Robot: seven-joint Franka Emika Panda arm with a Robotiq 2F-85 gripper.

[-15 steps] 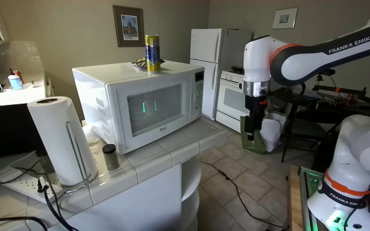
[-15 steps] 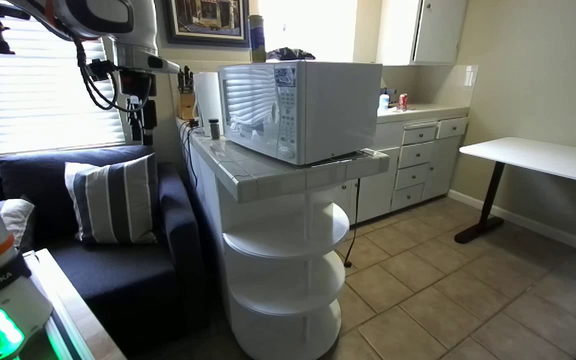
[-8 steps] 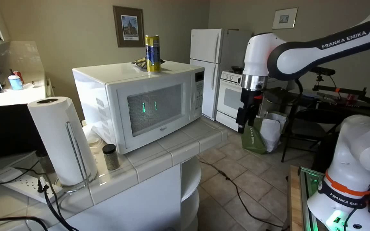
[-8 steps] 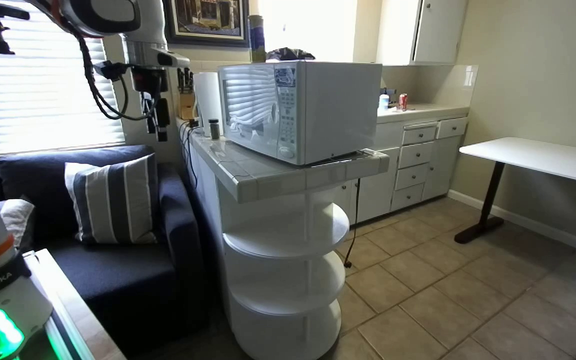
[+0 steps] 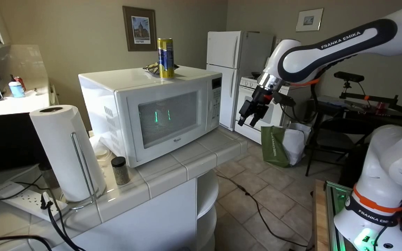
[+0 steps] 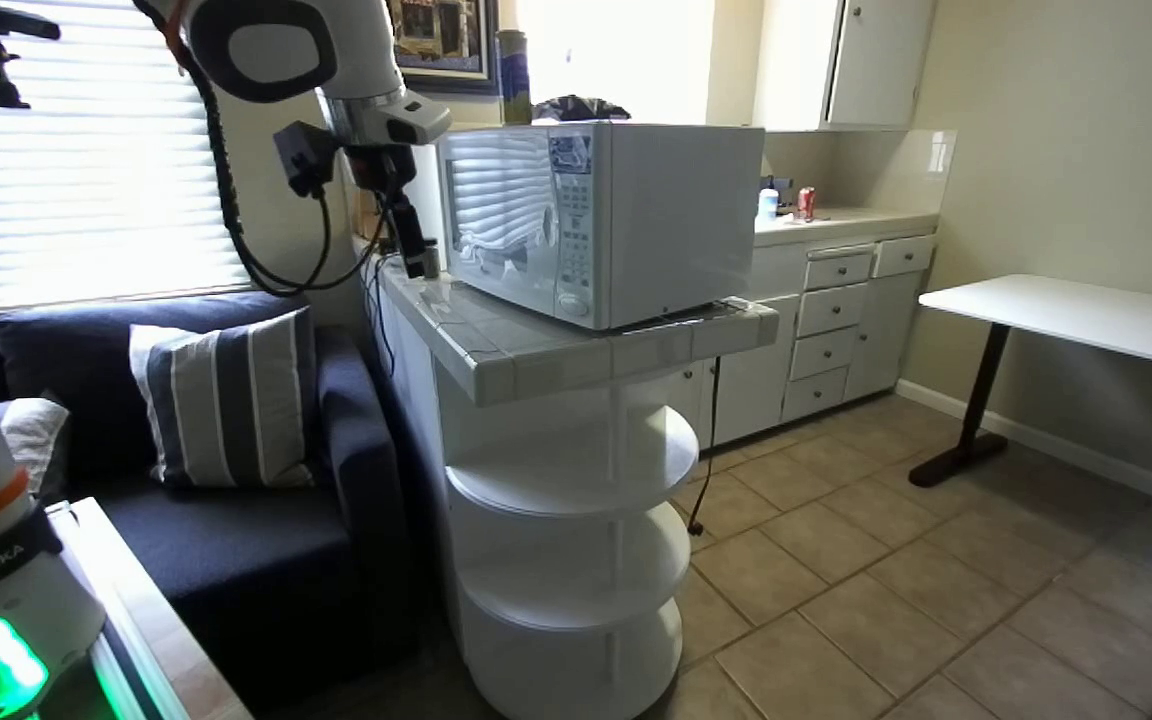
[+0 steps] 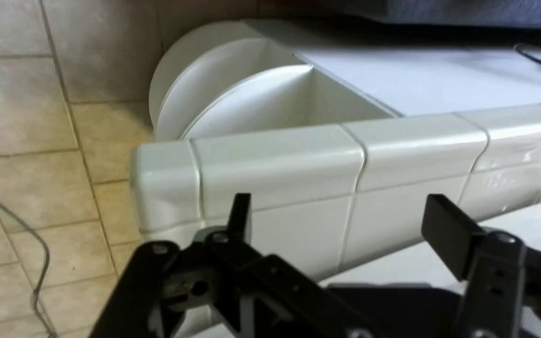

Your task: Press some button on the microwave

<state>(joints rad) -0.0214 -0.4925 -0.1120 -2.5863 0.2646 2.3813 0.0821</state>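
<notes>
Microwave [image 5: 152, 116]: is being held up by the tiled counter [image 5: 201, 152], left of centre in an exterior view.
Buttons [image 5: 216, 104]: are being presented at the right of its front; none is being touched.
Gripper [image 5: 247, 123]: is being held right of the buttons, a gap being left; its fingers [image 7: 240, 213] are being spread wide, nothing being gripped.
Progress: no push is being seen; the aiming, contact and press are apparently all being left to do.
Can [image 5: 166, 58]: is being carried upright on the microwave's top.

The bent arm [image 5: 347, 43] holds its end effector [image 5: 247, 122] (fingers [image 7: 450, 239] spread well apart) slanting downward.
</notes>
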